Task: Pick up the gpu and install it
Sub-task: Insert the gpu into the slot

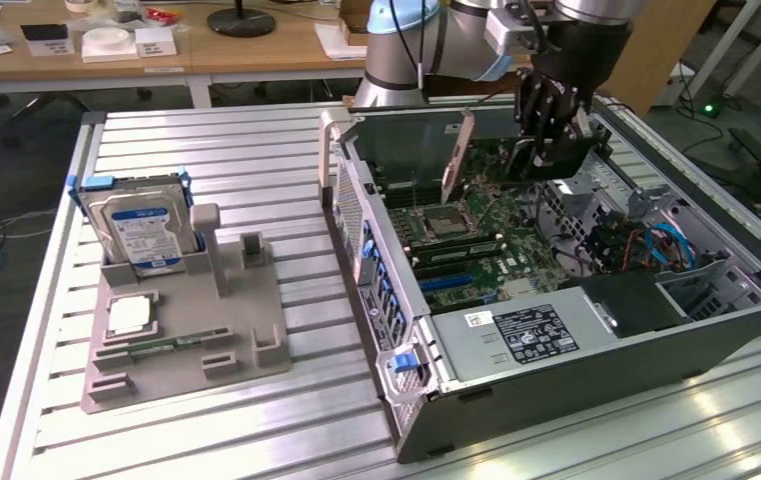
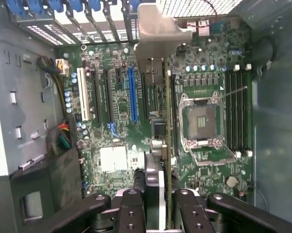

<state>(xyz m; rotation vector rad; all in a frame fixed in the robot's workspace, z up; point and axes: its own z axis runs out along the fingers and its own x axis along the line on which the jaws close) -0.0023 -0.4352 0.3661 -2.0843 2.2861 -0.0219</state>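
Observation:
The gpu (image 1: pixel 460 155) hangs upright inside the open computer case (image 1: pixel 580 360), just above the motherboard (image 1: pixel 487 250). My gripper (image 1: pixel 540 160) is shut on it from above. In the wrist view the gpu (image 2: pixel 167 121) appears edge-on, its metal bracket (image 2: pixel 158 34) toward the case's rear slot openings. The card runs down between my gripper (image 2: pixel 161 208) fingers (image 2: pixel 135 206), which clamp both faces. It sits between the long blue slot (image 2: pixel 132 94) and the CPU socket (image 2: pixel 204 121), close over a dark slot. I cannot tell whether its edge touches a slot.
The case walls and drive cage (image 1: pixel 700 290) close in around the motherboard. On the ribbed table at the exterior view's left, a grey fixture (image 1: pixel 247 330) holds a silver hard drive (image 1: pixel 140 230), a processor (image 1: pixel 129 315) and a memory stick (image 1: pixel 167 345).

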